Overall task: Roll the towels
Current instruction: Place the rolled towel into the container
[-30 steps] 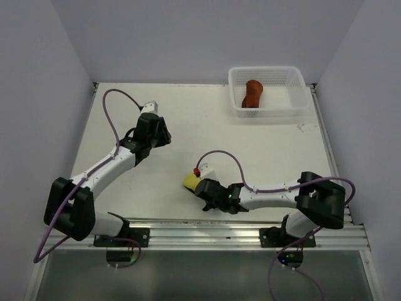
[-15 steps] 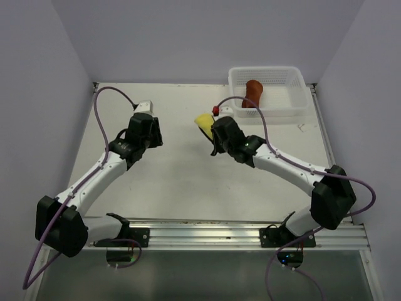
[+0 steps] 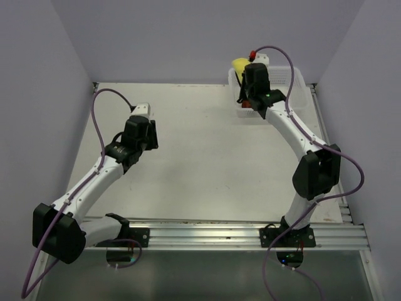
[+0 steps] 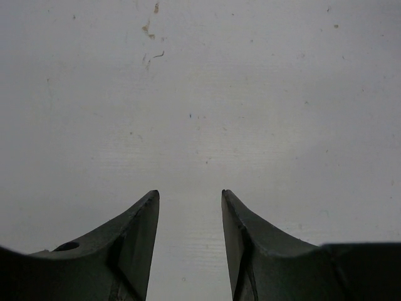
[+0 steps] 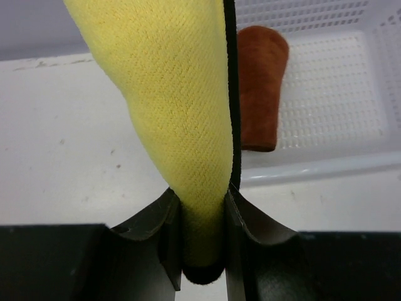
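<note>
1. The yellow towel [image 5: 182, 113] is pinched between the fingers of the right claw [image 5: 200, 195] and is held in the air, clear of the counter [image 4: 200, 94], by the left end of the basket [image 5: 313, 168]. It is seen as a compact bundle with its dark edging down one side. It is judged to be rolled, though the end of the roll is not shown.
2. The brown towel [image 5: 258, 88] is seen lying as a tight roll on the mesh floor of the basket, toward its left side. It is not touched by either claw or by the yellow towel.
3. The task is judged to be nearly finished: one roll is stowed, and the other is carried to the basket's edge but not yet let go. What is left, as far as can be told, is for the yellow roll to be brought over the basket, lowered beside the brown one and released without its coming undone.
4. The left claw [image 4: 188, 194] is spread and empty. Only bare counter is seen between its fingers, well apart from the basket.
</note>
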Motion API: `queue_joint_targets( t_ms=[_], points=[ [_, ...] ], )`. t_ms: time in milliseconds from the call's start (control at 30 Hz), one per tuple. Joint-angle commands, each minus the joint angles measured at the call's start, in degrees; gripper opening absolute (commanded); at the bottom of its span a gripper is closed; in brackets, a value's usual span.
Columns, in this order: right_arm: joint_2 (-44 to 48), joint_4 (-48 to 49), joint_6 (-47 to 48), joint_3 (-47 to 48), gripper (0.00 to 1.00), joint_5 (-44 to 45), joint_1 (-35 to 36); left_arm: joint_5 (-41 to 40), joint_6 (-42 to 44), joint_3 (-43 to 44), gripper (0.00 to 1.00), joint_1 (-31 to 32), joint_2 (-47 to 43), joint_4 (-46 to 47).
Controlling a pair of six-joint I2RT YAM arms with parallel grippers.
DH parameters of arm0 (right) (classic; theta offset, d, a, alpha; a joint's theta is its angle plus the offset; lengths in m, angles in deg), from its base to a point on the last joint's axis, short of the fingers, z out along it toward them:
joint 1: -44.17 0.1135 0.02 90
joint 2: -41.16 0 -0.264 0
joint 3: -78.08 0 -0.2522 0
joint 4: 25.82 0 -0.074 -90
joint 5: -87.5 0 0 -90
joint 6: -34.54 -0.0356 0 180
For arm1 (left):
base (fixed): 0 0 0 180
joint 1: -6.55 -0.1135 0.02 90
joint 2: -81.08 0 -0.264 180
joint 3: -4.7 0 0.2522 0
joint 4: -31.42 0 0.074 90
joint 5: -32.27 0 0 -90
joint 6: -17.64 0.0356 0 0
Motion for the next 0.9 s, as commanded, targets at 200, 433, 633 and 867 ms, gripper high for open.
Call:
queue_joint_targets(
  t_ms=[200, 433, 633, 867],
  points=[
    [-5.48, 5.66, -1.30, 2.41, 0.00, 8.67, -8.63, 1.33, 2.49, -0.15, 0.49, -1.08, 0.98, 1.01],
    [-11.54, 9.89, -2.01, 3.01, 0.00, 8.24, -14.25, 0.89, 2.67, -0.15, 0.49, -1.25, 3.00, 0.93],
    [-19.28, 10.68, -3.32, 6.79, 0.00, 5.77, -17.50, 0.36, 2.84, 0.02, 0.49, -1.78, 4.50, 0.84],
    [-27.45, 8.14, -5.17, 11.89, 0.00, -0.29, -19.53, 0.98, 2.84, 0.64, 0.49, -2.75, 6.43, 0.66]
  ],
)
